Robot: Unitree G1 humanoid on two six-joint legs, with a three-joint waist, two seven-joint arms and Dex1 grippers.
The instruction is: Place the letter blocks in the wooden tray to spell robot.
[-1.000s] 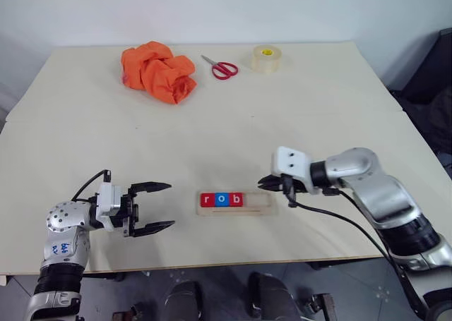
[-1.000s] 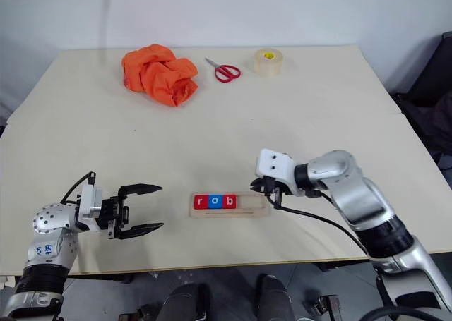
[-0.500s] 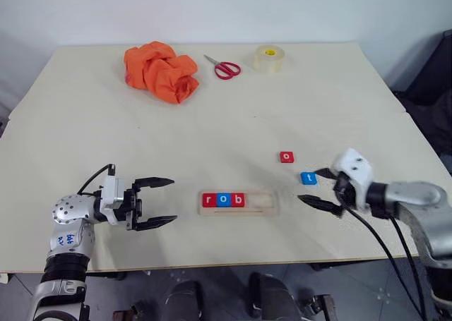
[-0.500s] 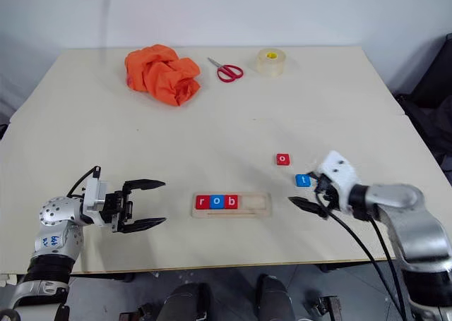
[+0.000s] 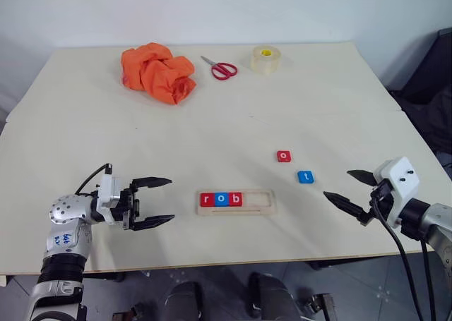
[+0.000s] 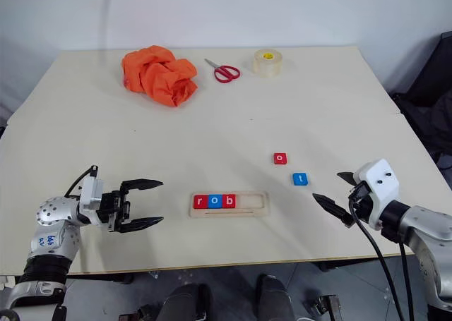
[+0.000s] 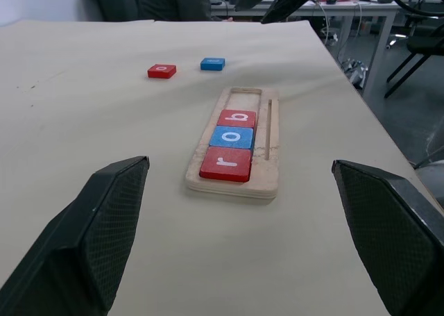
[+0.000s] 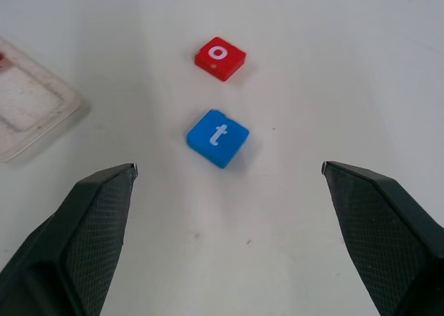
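The wooden tray lies near the table's front edge. A red r, a blue o and a red b fill its left half, and its right half is bare. Two letter blocks lie loose on the table to the right and beyond: a red o and a blue t. My right gripper hovers open and empty to the right of the t, pointing at both loose tiles. My left gripper is open and empty, left of the tray and facing it.
At the table's far side lie a crumpled orange cloth, red-handled scissors and a roll of clear tape. The table's front edge runs just below both grippers.
My right gripper has drawn back from the tray's right end towards the right and opened wide. The red o and blue t, hidden behind the arm before, now show. My left gripper has kept still.
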